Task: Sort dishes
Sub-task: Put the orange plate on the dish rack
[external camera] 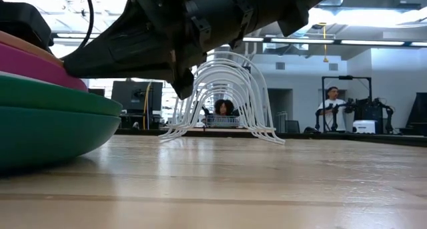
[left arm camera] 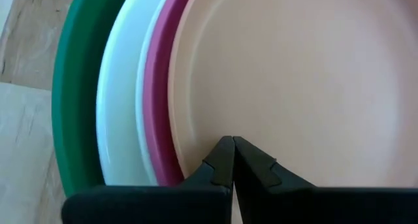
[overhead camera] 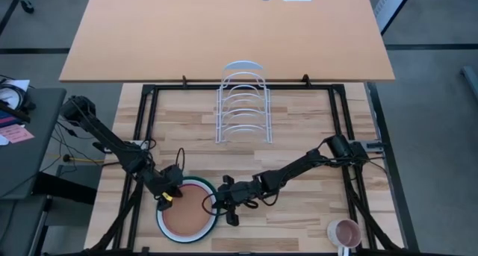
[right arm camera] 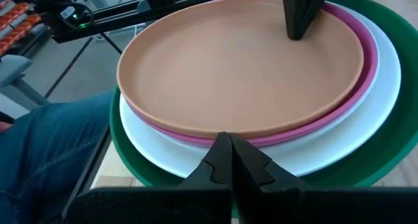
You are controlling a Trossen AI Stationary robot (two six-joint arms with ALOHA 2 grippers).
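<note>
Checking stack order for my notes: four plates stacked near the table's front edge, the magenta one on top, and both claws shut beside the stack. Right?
Not quite. The top plate is the terracotta plate; the magenta plate lies under it, as the right wrist view shows. The rest holds: left claw and right claw are shut at the stack.

Two slim black robot arms, each built from jointed tubular segments with blocky housings at the joints. Black cables loop loosely along the left arm (overhead camera: 112, 144) and trail beside the right arm (overhead camera: 299, 166). The left gripper (left arm camera: 232, 140) has two matte black, wedge-shaped fingers tapering to narrow tips, mounted on a flat black bar. The right gripper (right arm camera: 230, 138) looks the same: dark angular fingers with bevelled edges. A small yellow spot shows near the left arm's wrist.
</note>
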